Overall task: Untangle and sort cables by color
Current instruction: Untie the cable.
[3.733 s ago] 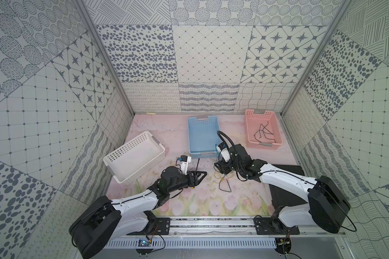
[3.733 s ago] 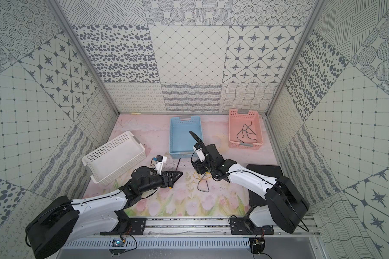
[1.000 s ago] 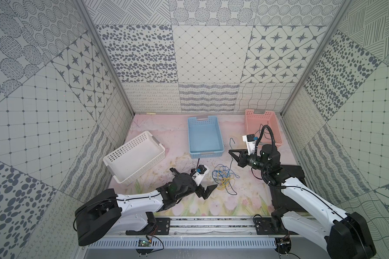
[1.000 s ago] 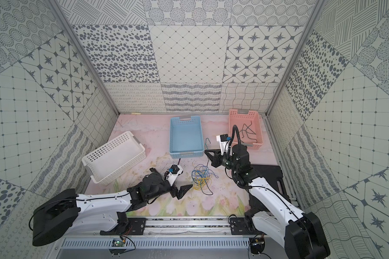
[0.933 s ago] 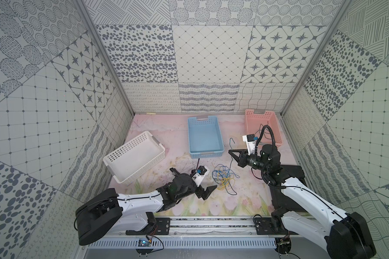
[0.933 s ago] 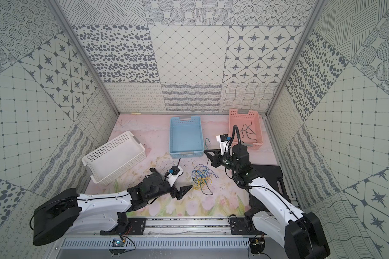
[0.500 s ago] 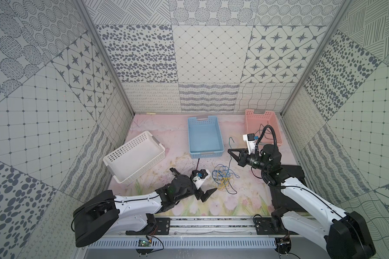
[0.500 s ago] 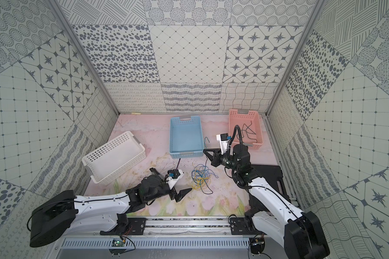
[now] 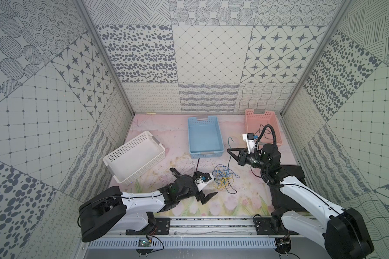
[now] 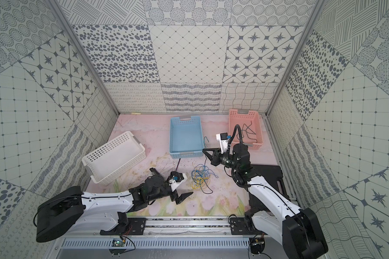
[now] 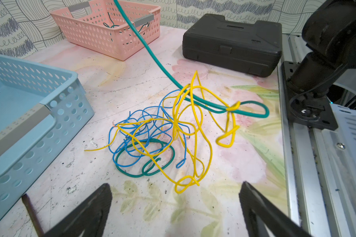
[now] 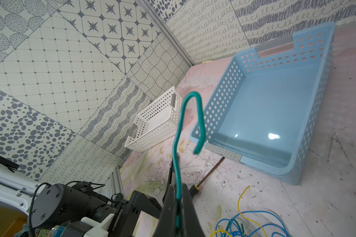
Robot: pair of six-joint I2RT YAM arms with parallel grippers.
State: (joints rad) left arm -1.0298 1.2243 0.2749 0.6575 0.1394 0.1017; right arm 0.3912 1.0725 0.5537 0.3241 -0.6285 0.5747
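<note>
The cables [image 9: 222,179] [image 10: 201,178] lie as a loose blue, yellow and green tangle [image 11: 162,133] on the floral mat between both arms. My right gripper [image 9: 229,149] [image 10: 204,150] [image 12: 178,189] hovers above and to the right of the tangle, shut on a green cable [image 12: 178,143]. That cable's hooked end sticks up past the jaws, and its other part slopes down [image 11: 152,53] into the tangle. Just in front and to the left of the tangle, my left gripper [image 9: 192,184] [image 10: 169,183] [image 11: 175,187] stands low and wide open with nothing between its fingers.
A blue basket [image 9: 206,154] stands behind the tangle. At the back right a pink basket [image 9: 259,111] holds dark cable [image 10: 247,132], and a white basket [image 9: 126,154] leans at the left. A black case [image 9: 288,177] lies right. A screwdriver [image 9: 198,164] lies by the left gripper.
Since the earliest frames my right gripper has pulled the green cable up and to the right, and my left gripper has moved to the tangle. Over the last second the left wrist shifted slightly.
</note>
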